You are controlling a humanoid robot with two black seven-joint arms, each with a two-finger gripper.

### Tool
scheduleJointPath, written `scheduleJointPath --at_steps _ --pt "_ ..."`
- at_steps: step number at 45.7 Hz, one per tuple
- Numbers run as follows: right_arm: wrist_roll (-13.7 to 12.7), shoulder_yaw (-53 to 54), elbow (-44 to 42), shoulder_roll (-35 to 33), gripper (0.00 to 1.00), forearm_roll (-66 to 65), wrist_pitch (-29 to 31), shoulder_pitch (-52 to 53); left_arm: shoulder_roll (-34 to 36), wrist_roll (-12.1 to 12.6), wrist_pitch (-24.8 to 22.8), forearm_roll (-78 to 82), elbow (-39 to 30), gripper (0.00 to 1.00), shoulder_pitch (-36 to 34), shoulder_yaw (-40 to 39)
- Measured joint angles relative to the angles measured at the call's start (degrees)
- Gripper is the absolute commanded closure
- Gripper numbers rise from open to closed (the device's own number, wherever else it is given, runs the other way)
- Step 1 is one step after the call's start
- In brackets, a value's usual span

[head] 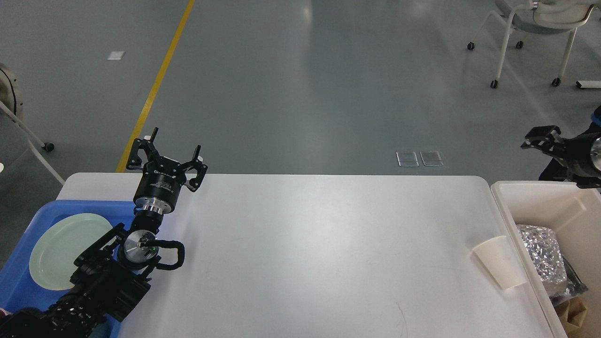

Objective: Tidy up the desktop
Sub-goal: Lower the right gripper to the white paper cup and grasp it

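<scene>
From the head view, the big white worktop fills the lower middle of the picture, with grey floor beyond it at 12 o'clock.

The left end effector is up at about 10 o'clock, over the far left edge of the worktop. Its two fingers are spread wide apart and there is nothing between them.

The right end effector pokes in at 3 o'clock, above the far end of the cream bin. It looks small and dark, but its fingers are apart.

A paper cup lies on its side on the worktop at about 4 o'clock, just beside the bin's wall. Inside the bin sits a crumpled silver foil lump and some dark bits.

At 8 o'clock a blue tray holds a pale green plate. The left arm crosses over part of the tray.

A white chair on wheels stands at 2 o'clock. A yellow line runs along the floor at 11 o'clock.
</scene>
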Motion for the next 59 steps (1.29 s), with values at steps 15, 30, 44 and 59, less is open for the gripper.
scheduleJointPath --at_steps 15,30,44,59 --pt "-0.31 -3.49 39.86 2.45 0.0 -10.44 0.02 20.49 0.0 0.0 0.0 0.0 0.0 0.01 0.05 0.0" --pt "-0.15 -9.52 35.23 3.03 0.0 -13.58 -5.78 10.68 0.0 0.0 0.0 0.0 -0.03 0.01 0.1 -0.11" --pt "1.16 -9.1 21.59 2.8 0.0 -16.12 -22.14 -8.19 0.0 0.0 0.0 0.0 -0.05 0.01 0.1 -0.11" --pt "4.38 -8.05 14.11 9.08 0.0 -17.34 -31.68 -18.66 0.0 0.0 0.0 0.0 0.0 0.01 0.1 -0.11"
